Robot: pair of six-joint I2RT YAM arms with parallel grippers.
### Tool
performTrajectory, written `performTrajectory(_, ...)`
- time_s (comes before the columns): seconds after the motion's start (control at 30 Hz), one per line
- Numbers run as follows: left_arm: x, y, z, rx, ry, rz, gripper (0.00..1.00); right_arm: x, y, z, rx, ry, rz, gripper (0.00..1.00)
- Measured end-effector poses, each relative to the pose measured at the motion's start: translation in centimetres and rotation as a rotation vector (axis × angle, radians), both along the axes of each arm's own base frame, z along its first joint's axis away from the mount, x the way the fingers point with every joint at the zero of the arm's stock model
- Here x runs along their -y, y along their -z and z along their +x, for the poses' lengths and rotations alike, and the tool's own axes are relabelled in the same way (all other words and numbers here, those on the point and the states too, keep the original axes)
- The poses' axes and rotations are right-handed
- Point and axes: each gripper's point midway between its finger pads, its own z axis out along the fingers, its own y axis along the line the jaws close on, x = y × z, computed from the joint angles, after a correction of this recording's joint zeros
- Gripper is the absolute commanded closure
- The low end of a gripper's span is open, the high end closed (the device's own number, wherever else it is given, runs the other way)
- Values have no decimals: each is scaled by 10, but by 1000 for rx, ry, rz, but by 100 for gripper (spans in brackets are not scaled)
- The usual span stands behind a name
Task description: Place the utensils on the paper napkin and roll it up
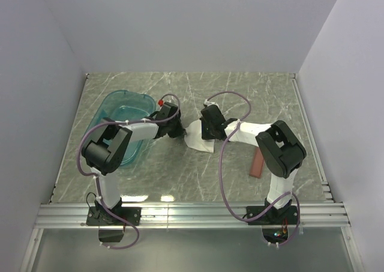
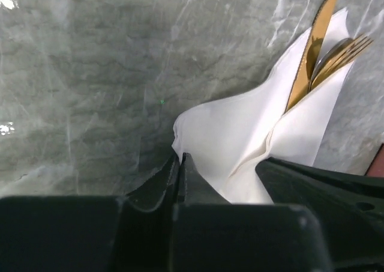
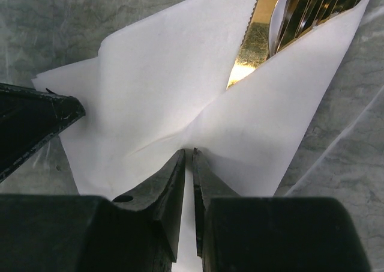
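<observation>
The paper napkin (image 1: 199, 141) lies partly folded on the marble table between my two grippers. In the left wrist view the white napkin (image 2: 240, 128) wraps gold-coloured utensils (image 2: 312, 50): a serrated knife and a fork stick out of its far end. They also show in the right wrist view (image 3: 288, 14), inside the napkin (image 3: 150, 92). My left gripper (image 1: 179, 129) (image 2: 180, 159) is shut, its tips pinching the napkin's near corner. My right gripper (image 1: 203, 131) (image 3: 193, 153) is shut on a fold of the napkin, white paper showing between the jaws.
A translucent teal tub (image 1: 120, 113) stands at the left, beside the left arm. A narrow reddish-brown tray (image 1: 257, 163) lies by the right arm's elbow. Grey walls enclose the table at the back and sides.
</observation>
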Motion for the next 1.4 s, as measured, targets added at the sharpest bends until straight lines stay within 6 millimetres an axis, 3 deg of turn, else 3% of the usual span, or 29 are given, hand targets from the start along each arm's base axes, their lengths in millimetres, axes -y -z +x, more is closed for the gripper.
performTrajectory(0.2, 10, -9, -11, 16, 77, -32, 99, -2, 0, 0, -4, 19, 26, 82)
performTrajectory(0.43, 52, -66, -29, 158, 207, -166, 100, -4, 0, -1, -9, 38, 65, 82)
performTrajectory(0.53, 59, -76, -33, 191, 227, -194, 99, -8, 0, -2, -16, 38, 87, 82)
performTrajectory(1.0, 54, -67, -36, 160, 216, -166, 100, 3, -6, -12, -79, 38, 113, 80)
performTrajectory(1.3, 51, -60, -34, 141, 198, -137, 99, 10, -27, -17, -76, 25, 144, 83)
performTrajectory(1.4, 50, -59, -33, 137, 194, -132, 99, 13, -22, -26, -89, 22, 140, 83)
